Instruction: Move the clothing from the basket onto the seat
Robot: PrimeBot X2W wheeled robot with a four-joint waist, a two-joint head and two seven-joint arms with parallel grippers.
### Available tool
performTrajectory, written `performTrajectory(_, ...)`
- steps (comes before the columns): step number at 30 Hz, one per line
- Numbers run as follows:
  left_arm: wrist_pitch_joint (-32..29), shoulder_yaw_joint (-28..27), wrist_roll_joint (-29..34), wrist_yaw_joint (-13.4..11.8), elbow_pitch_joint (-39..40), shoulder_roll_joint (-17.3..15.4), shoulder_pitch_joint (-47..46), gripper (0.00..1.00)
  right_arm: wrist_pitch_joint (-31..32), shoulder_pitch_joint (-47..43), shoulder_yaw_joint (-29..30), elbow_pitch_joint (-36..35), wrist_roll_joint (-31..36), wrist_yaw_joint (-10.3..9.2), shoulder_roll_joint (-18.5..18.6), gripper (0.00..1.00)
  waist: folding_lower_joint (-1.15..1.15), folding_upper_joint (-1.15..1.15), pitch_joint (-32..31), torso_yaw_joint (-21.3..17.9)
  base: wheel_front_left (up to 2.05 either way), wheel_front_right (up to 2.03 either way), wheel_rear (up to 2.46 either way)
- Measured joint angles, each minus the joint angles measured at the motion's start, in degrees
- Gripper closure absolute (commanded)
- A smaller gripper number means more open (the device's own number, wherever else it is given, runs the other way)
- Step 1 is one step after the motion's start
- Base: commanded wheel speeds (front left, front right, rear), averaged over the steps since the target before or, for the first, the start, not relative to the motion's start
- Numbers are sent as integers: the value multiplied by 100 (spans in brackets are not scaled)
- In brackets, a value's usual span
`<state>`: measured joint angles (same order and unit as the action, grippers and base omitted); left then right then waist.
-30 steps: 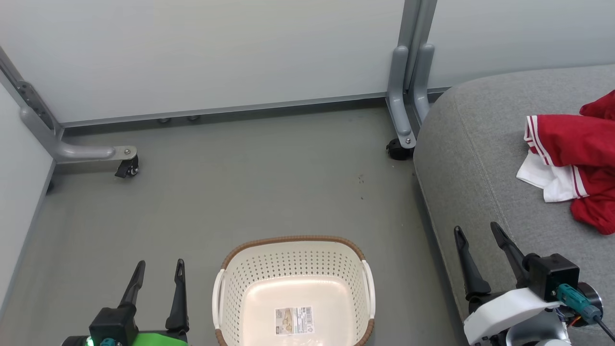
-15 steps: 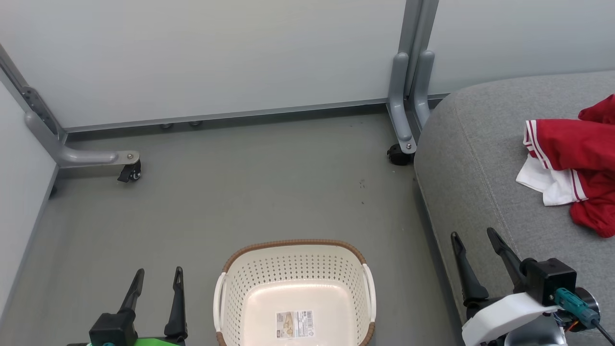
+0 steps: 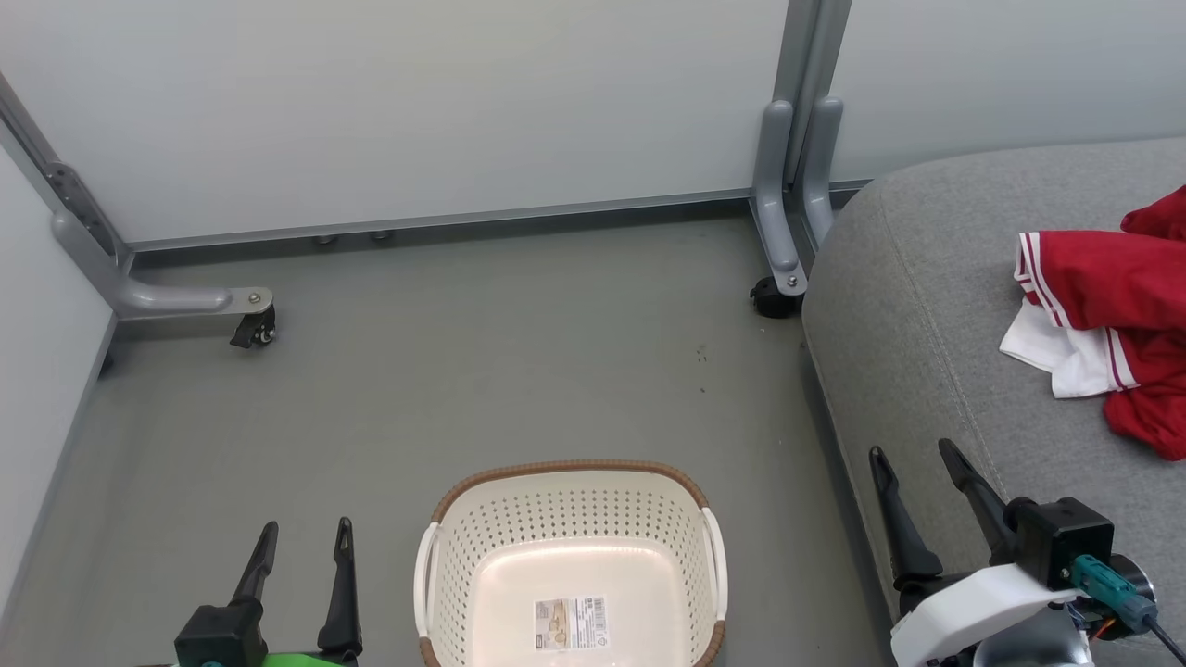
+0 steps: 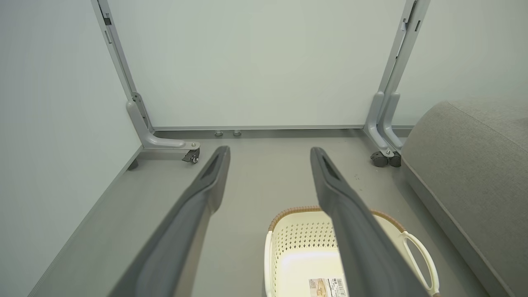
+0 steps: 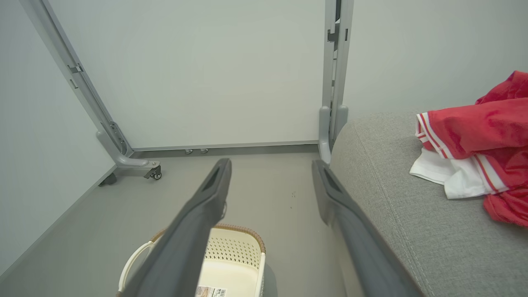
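head camera shifted slightly; left tool has sunk a little beside the basket.

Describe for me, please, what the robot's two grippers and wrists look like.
Each has two long, dark, tapering fingers on a black block. The left gripper is backed by a green housing; the right gripper by a white housing with a teal connector and a black cable.

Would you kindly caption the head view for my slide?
Head view: basket empty, clothing on the seat; left gripper and right gripper open.
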<state>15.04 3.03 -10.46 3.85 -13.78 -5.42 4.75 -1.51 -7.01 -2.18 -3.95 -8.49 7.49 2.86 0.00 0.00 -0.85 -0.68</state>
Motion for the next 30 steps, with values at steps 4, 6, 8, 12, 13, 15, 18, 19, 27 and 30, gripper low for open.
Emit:
performTrajectory(4,-34,11,8,18,-145,64,12,100,-2,-7,-14,134,0,0,-19,100,0,0,8,10,0,0,0)
performTrajectory(6,-43,29,-8,18,-242,89,23,100,-2,-9,-24,236,-8,0,-31,100,0,0,8,11,0,0,0)
performTrajectory(8,-114,12,-138,19,-290,100,23,100,-2,-11,-25,274,-181,0,-30,100,0,0,9,12,0,0,0)
performTrajectory(12,-242,-63,-588,21,-297,100,15,100,0,-4,-20,355,-673,0,-12,100,0,0,12,14,0,0,0)
performTrajectory(13,-274,-78,-721,27,-294,101,13,100,0,1,-19,379,-800,0,-7,100,0,0,13,14,0,0,0)
performTrajectory(15,-312,-97,-909,30,-292,102,8,100,1,17,-18,420,-1026,0,5,100,0,0,15,15,0,0,0)
performTrajectory(18,-391,-121,-1216,54,-283,107,-13,100,29,43,-10,478,-1367,0,23,100,0,0,17,16,0,0,0)
performTrajectory(19,-410,-129,-1338,63,-278,109,-19,100,42,55,-8,504,-1483,0,27,100,0,0,18,17,0,0,0)
performTrajectory(27,-601,-219,-2129,78,-238,122,-126,100,53,187,20,649,-2329,0,88,100,0,0,24,20,0,0,0)
performTrajectory(30,-676,-257,-2380,104,-229,125,-164,100,68,258,35,701,-2614,0,108,100,0,0,26,21,0,0,0)
